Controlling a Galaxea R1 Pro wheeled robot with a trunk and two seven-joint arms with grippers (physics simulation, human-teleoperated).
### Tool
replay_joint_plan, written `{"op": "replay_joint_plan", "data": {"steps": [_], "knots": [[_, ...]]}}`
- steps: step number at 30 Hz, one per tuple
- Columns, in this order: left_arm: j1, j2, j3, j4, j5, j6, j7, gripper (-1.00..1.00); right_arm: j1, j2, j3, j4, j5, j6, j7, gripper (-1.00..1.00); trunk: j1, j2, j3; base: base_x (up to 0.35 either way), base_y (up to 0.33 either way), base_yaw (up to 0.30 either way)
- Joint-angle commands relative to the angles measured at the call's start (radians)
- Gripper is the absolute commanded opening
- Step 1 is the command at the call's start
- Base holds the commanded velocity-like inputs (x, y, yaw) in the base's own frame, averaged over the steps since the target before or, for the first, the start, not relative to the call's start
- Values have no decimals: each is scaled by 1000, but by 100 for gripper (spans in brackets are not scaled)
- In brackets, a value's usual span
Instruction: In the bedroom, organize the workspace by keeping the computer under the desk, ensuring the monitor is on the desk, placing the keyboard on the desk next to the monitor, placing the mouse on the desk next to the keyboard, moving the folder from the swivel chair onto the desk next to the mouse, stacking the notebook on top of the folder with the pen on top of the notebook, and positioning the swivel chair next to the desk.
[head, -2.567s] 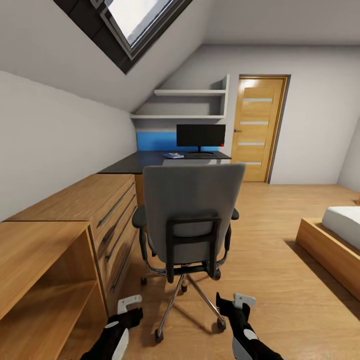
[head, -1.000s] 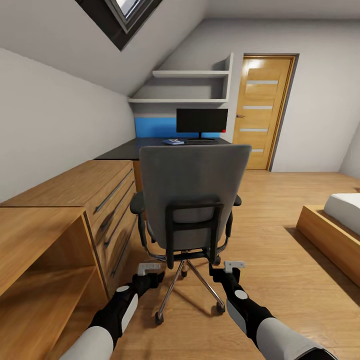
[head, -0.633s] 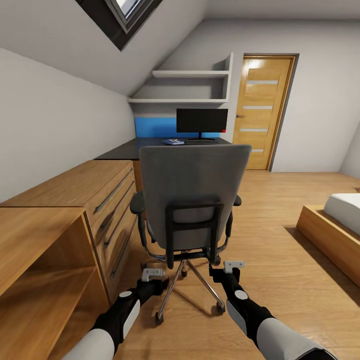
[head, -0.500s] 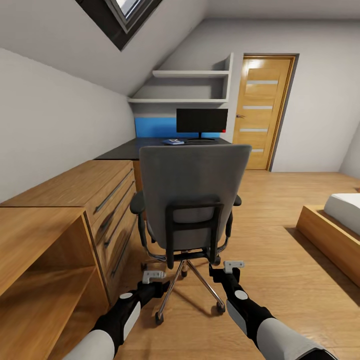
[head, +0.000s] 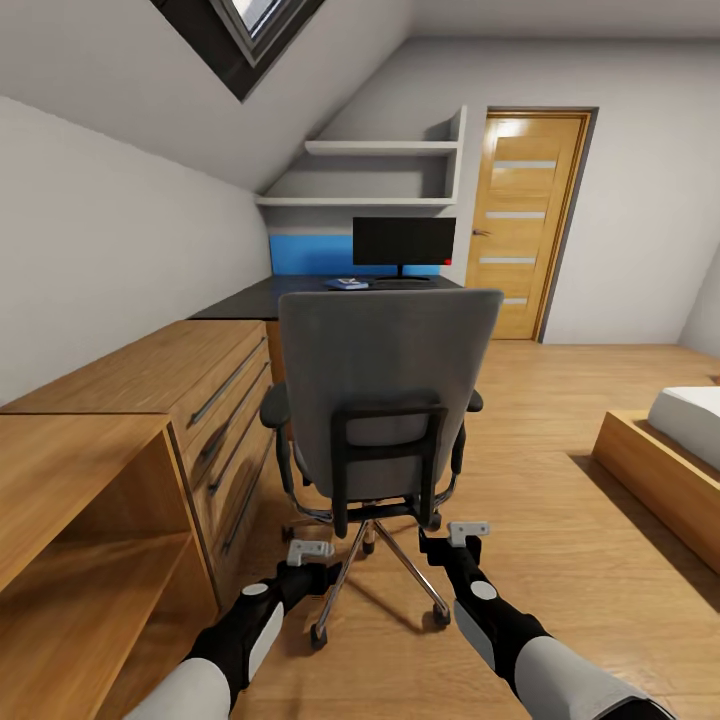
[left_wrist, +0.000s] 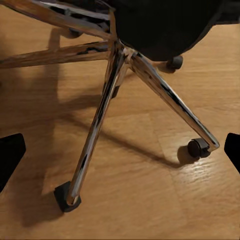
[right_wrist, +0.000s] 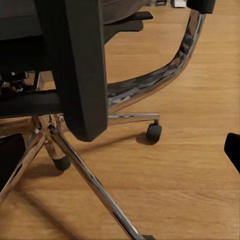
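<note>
1 swivel chair (head: 385, 400), 1 monitor (head: 403, 242), 1 desk (head: 300, 305), 2 shelves (head: 370, 170), 1 door (head: 520, 220).

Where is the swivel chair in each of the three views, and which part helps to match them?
Head view: swivel chair at the centre, its grey back toward the camera.
Left wrist view: its chrome star base and casters on the wooden floor.
Right wrist view: black back frame, chrome arm support and base legs.
Shared landmark: the chrome star base.

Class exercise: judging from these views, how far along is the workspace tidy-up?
Done: the monitor stands on the desk, with something blue, perhaps the folder, beside it. In hand: both grippers, left gripper and right gripper, open behind the swivel chair. Left: getting the chair beside the desk; other items too far to judge.
</note>
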Motion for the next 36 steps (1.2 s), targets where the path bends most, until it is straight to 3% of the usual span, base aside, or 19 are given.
{"op": "replay_joint_plan", "data": {"steps": [1,5,15,23,36], "knots": [[0,-1,7,-29,-10,6,-4,100,-1,-1,9,0,-9,-4,-6,100,0,0,-1,0,0,0],[0,-1,6,-64,-3,7,-4,100,-1,-2,9,0,-9,-5,-5,100,0,0,-1,0,0,0],[1,-1,-4,23,1,-28,-14,100,-1,-2,9,2,-7,-5,-5,100,0,0,-1,0,0,0],[1,-1,-9,70,1,-160,-20,100,-1,-3,9,2,-6,-5,4,100,0,0,-1,0,0,0],[1,-1,-10,85,0,-185,-20,100,1,-4,10,2,-6,-5,28,100,0,0,-1,101,-115,0]]}}
